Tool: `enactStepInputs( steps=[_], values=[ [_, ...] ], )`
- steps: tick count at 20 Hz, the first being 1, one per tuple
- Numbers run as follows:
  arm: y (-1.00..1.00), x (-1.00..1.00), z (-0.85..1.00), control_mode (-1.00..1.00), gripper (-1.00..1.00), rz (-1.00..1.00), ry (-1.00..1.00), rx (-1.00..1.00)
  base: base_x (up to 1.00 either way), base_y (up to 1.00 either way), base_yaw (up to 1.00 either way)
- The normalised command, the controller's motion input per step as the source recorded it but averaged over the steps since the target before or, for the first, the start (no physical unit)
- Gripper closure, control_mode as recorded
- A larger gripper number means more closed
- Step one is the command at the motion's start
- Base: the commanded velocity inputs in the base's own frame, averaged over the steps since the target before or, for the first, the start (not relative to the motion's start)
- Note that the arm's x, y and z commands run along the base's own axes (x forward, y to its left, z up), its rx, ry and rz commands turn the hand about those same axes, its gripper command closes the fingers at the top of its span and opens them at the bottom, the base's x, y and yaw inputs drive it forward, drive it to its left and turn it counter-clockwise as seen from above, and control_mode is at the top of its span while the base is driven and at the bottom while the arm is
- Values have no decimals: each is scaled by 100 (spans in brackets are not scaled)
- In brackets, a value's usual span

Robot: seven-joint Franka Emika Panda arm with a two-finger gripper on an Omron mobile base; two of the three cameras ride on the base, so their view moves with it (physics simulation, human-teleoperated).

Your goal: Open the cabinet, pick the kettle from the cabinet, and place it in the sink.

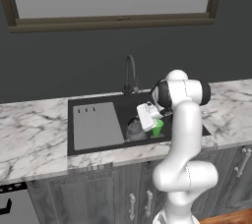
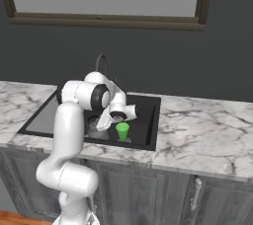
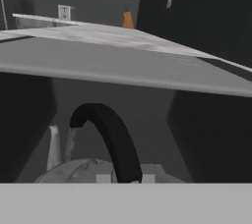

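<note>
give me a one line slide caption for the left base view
Franka arm lowers its gripper over the grey kettle inside the black sink, beside a green cup.

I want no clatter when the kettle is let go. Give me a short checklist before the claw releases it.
1. Squat grey metal kettle inside the black rectangular sink: ok.
2. Kettle resting on the basin floor: cannot tell.
3. Kettle upright, dark arched handle on top: ok.
4. Bright green cup apart from the kettle: ok, though close.
5. Claw grip state: cannot tell.
</note>
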Motion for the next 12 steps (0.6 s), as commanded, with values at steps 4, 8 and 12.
enactStepInputs(
  steps=[4,8,12],
  values=[
    [0,-16,-25,-100,-100,1,1,-1,0,0,0],
    [-4,-14,-17,-100,-100,0,0,0,0,0,0],
    [-13,-11,-8,-100,-100,0,0,0,0,0,0]
  ],
)
